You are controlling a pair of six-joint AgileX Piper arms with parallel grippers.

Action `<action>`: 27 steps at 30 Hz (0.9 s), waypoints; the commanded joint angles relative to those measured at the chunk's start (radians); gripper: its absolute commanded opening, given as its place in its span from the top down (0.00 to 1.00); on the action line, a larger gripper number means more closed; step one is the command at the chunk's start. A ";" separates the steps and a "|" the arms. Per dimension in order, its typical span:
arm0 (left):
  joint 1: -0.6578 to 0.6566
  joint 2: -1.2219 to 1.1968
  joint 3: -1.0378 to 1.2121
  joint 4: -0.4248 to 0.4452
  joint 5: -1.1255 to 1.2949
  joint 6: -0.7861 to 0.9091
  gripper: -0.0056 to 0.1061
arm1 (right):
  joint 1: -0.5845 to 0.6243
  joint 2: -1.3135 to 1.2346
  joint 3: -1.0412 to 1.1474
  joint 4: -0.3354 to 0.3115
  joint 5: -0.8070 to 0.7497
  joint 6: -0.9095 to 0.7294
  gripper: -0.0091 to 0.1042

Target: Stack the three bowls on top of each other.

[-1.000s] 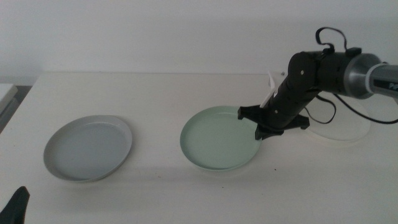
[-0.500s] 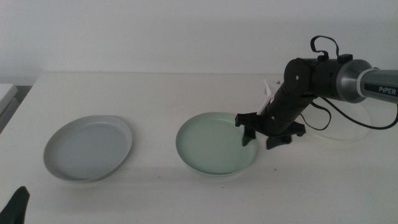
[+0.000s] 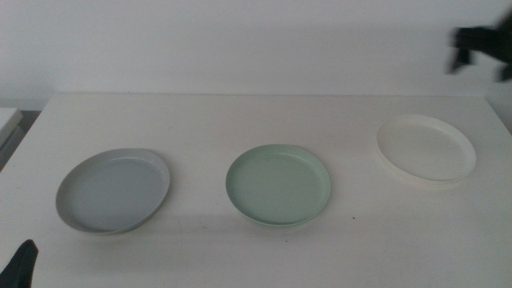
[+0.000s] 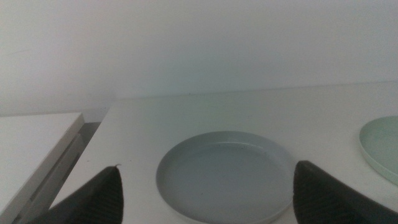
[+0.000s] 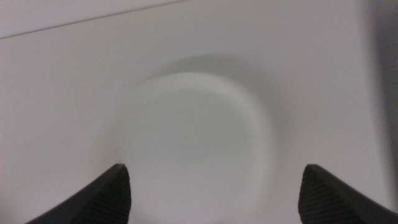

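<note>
Three bowls lie apart in a row on the white table. The light grey bowl (image 3: 112,190) is at the left, the mint green bowl (image 3: 278,184) in the middle and the white bowl (image 3: 426,148) at the right. My right gripper (image 3: 482,44) is a blurred dark shape high at the picture's upper right, above and behind the white bowl. Its wrist view looks down on the white bowl (image 5: 193,143) between wide-open, empty jaws (image 5: 211,193). My left gripper (image 3: 20,268) waits at the bottom left corner, open (image 4: 205,199), facing the grey bowl (image 4: 225,175) with the green bowl's rim (image 4: 380,146) beside it.
A separate white surface (image 3: 8,120) stands off the table's left edge, with a dark gap between them (image 4: 90,134). A pale wall runs behind the table's far edge.
The right arm has left the green bowl's rim and swung up and away to the upper right, uncovering the white bowl. The green bowl lies slightly further left than one second ago.
</note>
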 commanded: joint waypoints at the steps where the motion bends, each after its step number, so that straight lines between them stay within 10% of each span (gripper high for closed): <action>1: 0.003 -0.004 0.001 -0.002 -0.015 -0.002 0.11 | -0.074 0.025 -0.008 -0.042 0.010 -0.013 0.22; 21: 0.003 -0.004 0.001 -0.002 -0.015 -0.002 0.11 | -0.169 0.385 -0.008 0.112 -0.078 -0.061 0.42; 27: 0.003 -0.004 0.001 -0.002 -0.015 -0.002 0.11 | -0.169 0.391 -0.008 0.108 -0.093 -0.061 0.66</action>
